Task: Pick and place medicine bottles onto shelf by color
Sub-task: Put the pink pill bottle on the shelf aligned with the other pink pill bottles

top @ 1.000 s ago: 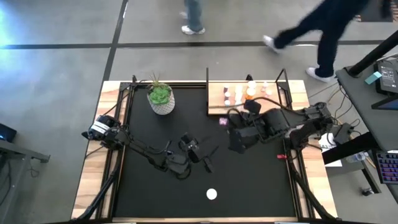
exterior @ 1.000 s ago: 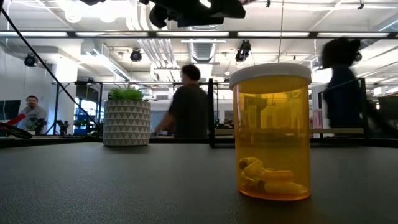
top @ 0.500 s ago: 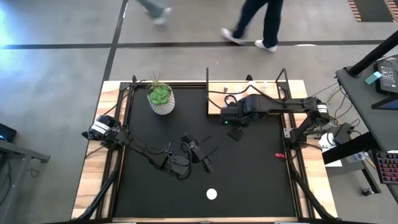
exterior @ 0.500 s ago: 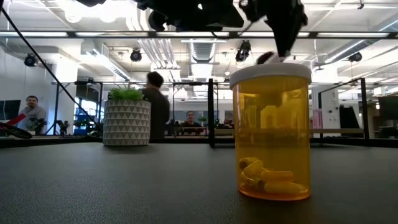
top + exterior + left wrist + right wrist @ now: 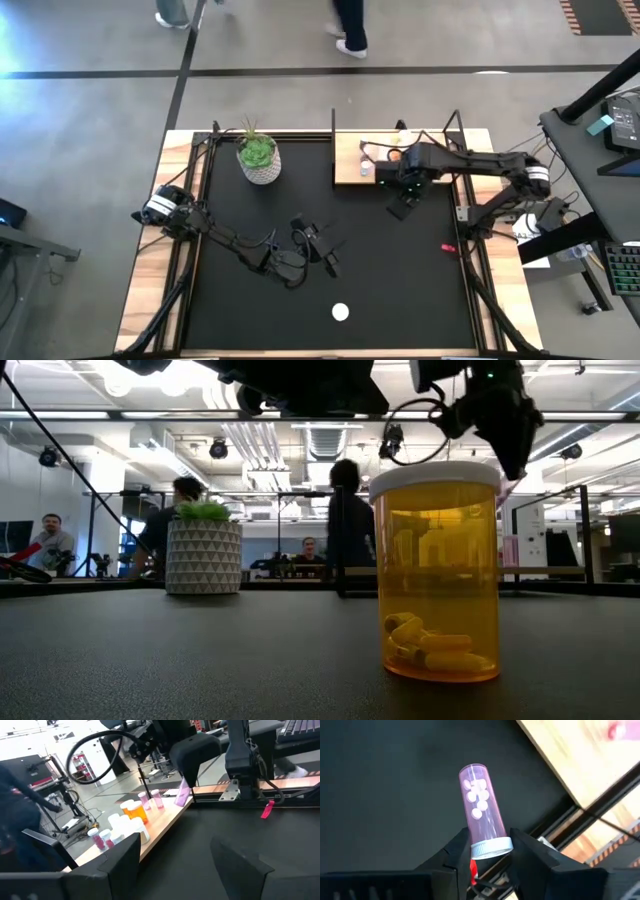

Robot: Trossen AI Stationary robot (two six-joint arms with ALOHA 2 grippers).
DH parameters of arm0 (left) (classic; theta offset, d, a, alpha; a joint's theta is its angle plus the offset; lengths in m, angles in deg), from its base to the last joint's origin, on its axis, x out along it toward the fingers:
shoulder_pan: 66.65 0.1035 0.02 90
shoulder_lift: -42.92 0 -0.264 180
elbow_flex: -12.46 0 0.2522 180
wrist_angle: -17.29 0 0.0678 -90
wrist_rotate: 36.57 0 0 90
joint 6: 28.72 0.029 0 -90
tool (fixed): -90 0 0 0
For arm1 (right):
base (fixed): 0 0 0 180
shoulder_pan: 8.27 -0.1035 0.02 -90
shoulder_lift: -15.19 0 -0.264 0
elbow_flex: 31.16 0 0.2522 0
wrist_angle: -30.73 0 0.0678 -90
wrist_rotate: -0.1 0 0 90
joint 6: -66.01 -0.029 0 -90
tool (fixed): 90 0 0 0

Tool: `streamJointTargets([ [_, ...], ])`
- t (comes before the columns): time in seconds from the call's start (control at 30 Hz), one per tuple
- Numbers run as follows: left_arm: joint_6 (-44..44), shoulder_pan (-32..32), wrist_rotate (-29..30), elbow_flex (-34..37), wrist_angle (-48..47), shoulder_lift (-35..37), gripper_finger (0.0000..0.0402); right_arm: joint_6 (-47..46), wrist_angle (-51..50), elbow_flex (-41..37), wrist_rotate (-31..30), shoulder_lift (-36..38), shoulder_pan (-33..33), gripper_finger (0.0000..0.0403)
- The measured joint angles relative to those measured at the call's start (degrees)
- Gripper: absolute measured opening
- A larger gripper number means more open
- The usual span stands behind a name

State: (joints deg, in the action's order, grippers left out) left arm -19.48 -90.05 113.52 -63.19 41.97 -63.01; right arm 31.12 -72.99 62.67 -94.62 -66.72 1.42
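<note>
Right gripper [image 5: 487, 851] carries a pink bottle [image 5: 481, 800] beside the shelf [image 5: 350, 163].

Only the right wrist view shows the grip: fingers pinched on the white cap end, with pale pills visible inside. The left wrist view best shows the bottles standing on the shelf. From above, the left gripper [image 5: 332, 250] sits mid-mat, its fingers parted around nothing; an orange bottle [image 5: 436, 570] stands nearest the low camera.

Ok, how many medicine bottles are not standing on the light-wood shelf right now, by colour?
Orange: 1, the amber plastic bottle with a white cap, upright on the black mat
Pink: 1, the clear pink white-capped bottle of pills, held in the right gripper
Total: 2
</note>
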Motion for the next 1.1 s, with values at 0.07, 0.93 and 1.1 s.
streamJointTargets([
  [0.07,0.00,0.00,0.00,0.00,0.02,0.00,0.0224,0.03,-0.09,-1.84,0.68,1.66,1.24,0.0116],
  [0.93,11.23,1.96,0.14,-0.02,-0.17,3.02,0.0224,13.08,0.02,-10.05,6.68,-5.15,29.86,0.0116],
  [1.1,13.90,3.28,0.42,-0.02,-0.22,3.02,0.0224,16.09,0.02,-10.01,8.06,-8.17,35.94,0.0116],
])
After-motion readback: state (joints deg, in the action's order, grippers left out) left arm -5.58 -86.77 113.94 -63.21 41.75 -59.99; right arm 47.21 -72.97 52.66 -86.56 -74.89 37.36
